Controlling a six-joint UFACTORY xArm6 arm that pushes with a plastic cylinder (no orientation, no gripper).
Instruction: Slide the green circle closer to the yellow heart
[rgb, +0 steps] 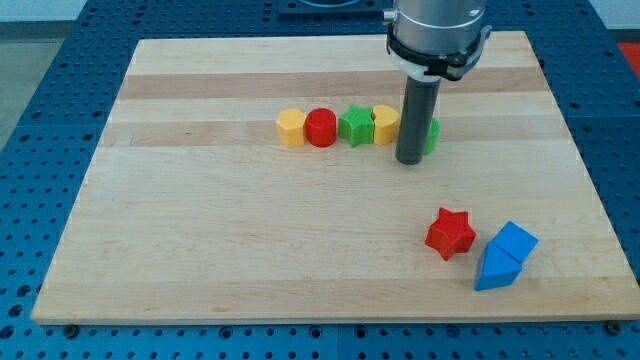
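Farthest toward the view's left from my tip (411, 160) sits a yellow hexagon-like block (291, 128), the first in a short row on the wooden board (200, 230). Next along that row, each one touching or nearly touching its neighbour, come a red cylinder (321, 128), a green star (355, 125) and then the yellow heart (384, 124), which lies just to the left of my rod (415, 120) and slightly toward the view's top from my tip. My rod stands upright with its lower end on the board, right beside the heart's right edge. Only a sliver of the green circle (431, 135) shows, peeking out from behind the rod on its right side, so it sits just beyond my tip toward the view's top and right; the rod covers most of it, and I cannot tell whether it touches the heart. I carry no jaws at all, only this plain dark rod, so nothing is clamped. Well apart from my tip, toward the view's bottom and right, a red star (449, 233) rests alone on the board. Just to its right are two blue blocks pressed together: a blue cube-like block (515, 241) and, below it, a blue triangular block (493, 271). Around the board, the blue perforated table surface (40, 150) frames everything.
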